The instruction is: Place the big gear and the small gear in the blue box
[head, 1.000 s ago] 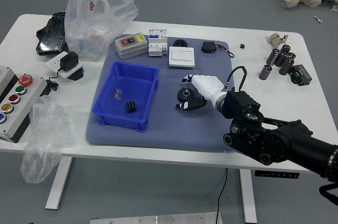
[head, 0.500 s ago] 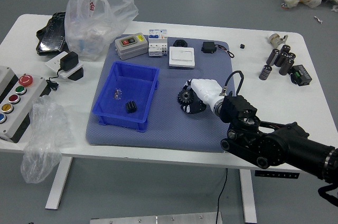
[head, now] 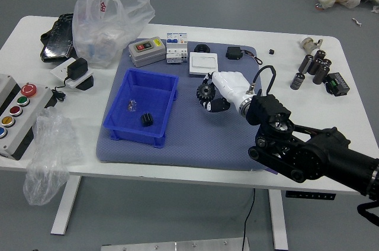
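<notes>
The black right hand with a white back shell [head: 233, 88] pinches a round, black, toothed gear [head: 205, 92] between its fingers, which close on it from the far and near sides. The gear sits right out at the fingertips, over the grey-blue mat, so the likeliest trouble is a slip: a jerky start or a loosening finger could let it turn or drop short.

The shallow blue plastic box [head: 170, 109] lies to the left of the hand, a little nearer the robot. Its right wall stands in the way; if the hand travels too low, the gear or the lower finger may clip the rim, knocking the gear loose or pushing the box along the mat. Letting go too early would leave it outside that wall.

Inside the box are a small black ribbed piece [head: 147, 119], perhaps the small gear, though I cannot tell, and a small clear object [head: 132, 105]. A drop from high up could bounce off either. The square white case [head: 204, 64] is just beyond the fingers, and a swing away from the robot could nudge it.
</notes>
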Robot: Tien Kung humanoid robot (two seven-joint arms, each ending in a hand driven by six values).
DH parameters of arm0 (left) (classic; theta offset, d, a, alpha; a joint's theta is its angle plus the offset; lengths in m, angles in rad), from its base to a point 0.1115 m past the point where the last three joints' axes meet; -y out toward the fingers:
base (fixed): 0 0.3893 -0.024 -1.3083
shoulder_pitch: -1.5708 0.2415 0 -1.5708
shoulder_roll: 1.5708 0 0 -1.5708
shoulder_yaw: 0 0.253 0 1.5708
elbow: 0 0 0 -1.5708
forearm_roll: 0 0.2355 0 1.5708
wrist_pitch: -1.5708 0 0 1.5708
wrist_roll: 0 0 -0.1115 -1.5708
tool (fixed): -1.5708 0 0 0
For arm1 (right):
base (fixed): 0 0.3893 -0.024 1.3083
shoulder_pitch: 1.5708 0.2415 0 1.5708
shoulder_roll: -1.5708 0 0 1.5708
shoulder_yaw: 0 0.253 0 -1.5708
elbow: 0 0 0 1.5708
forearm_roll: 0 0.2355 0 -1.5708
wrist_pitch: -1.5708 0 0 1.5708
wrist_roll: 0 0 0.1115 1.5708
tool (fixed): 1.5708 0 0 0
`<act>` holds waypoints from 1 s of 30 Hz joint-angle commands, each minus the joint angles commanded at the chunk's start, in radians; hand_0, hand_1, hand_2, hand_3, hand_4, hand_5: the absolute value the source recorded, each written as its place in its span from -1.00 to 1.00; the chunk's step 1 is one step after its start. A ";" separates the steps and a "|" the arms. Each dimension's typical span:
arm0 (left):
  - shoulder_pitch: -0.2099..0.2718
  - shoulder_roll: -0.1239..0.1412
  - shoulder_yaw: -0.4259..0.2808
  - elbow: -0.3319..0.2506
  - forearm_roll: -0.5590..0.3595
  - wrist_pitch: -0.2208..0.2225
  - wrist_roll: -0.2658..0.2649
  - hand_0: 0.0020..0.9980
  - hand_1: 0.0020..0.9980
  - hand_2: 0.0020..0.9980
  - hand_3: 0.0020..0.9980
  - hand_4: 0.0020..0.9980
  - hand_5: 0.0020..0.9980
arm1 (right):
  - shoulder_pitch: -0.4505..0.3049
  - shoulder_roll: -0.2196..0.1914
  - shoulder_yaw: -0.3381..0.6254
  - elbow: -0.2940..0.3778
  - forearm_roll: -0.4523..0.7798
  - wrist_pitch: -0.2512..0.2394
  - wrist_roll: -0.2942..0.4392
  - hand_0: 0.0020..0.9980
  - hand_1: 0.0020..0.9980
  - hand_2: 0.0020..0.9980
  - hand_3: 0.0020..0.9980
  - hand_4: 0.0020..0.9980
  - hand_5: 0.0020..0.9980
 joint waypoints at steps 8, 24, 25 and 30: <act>0.001 -0.001 -0.005 -0.001 0.005 0.000 0.004 0.33 0.23 0.22 0.51 0.49 0.32 | 0.046 0.028 -0.024 0.096 -0.037 0.016 -0.014 0.28 0.26 -0.04 0.16 -0.08 -0.59; 0.000 0.001 -0.032 -0.006 0.036 0.001 0.023 0.33 0.24 0.22 0.51 0.49 0.33 | 0.122 0.130 -0.181 0.075 0.019 0.031 0.004 0.59 0.65 0.65 0.47 0.21 -0.31; -0.001 0.001 -0.034 -0.006 0.039 0.001 0.024 0.33 0.24 0.22 0.51 0.49 0.33 | 0.124 0.131 -0.185 0.071 0.021 0.028 0.006 0.59 0.65 0.65 0.47 0.21 -0.31; -0.005 0.000 -0.034 -0.006 0.042 0.000 0.023 0.33 0.23 0.22 0.51 0.50 0.33 | 0.128 0.132 -0.188 0.059 0.027 0.021 0.012 0.67 0.73 0.71 0.59 0.19 -0.32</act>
